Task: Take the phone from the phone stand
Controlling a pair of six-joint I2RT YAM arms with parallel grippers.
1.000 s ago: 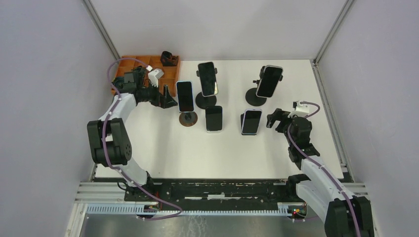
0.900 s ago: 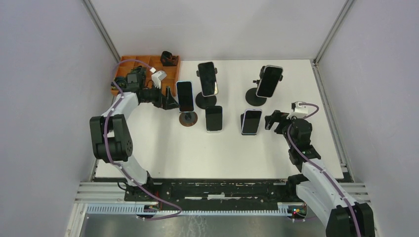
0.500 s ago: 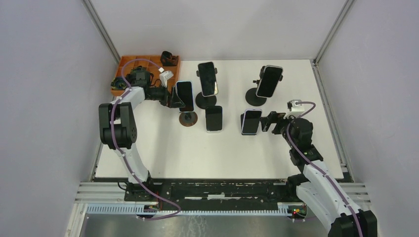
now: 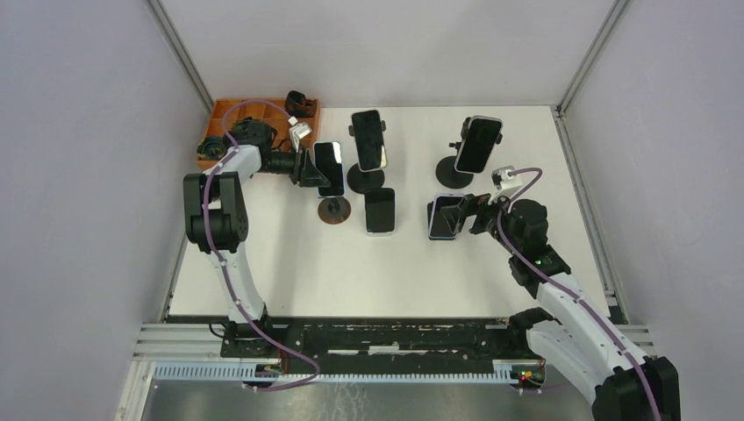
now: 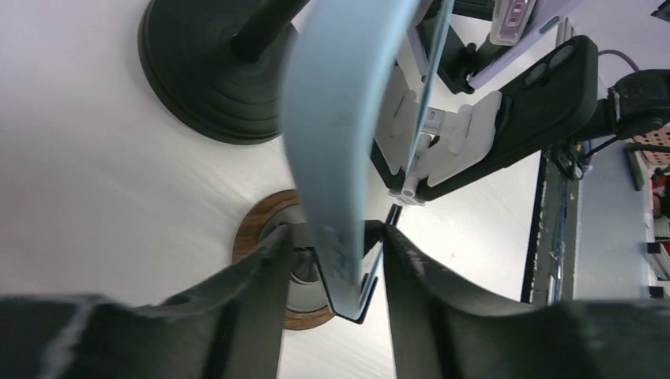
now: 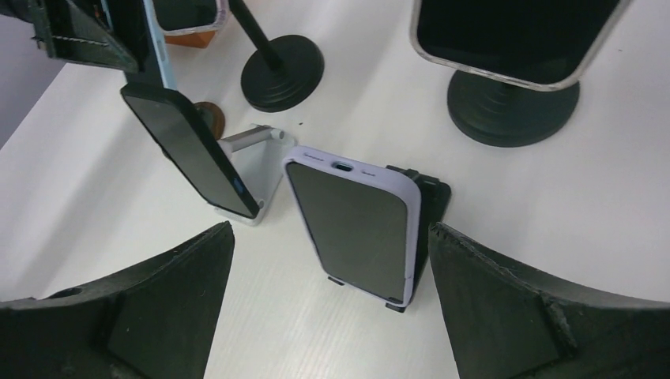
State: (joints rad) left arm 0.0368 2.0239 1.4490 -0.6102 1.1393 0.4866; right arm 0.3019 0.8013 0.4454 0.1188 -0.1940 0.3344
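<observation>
Left claw (image 5: 336, 237) is closing on the phone (image 5: 332, 118) between its fingers. Rigid, light, probably slippery (glass front, breakable).

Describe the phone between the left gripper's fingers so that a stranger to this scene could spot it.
On the white table, find the orange tray at the far left corner. The phone stands just right of it, leftmost of five. It alone has a light blue case and a wood-rimmed round base.
</observation>
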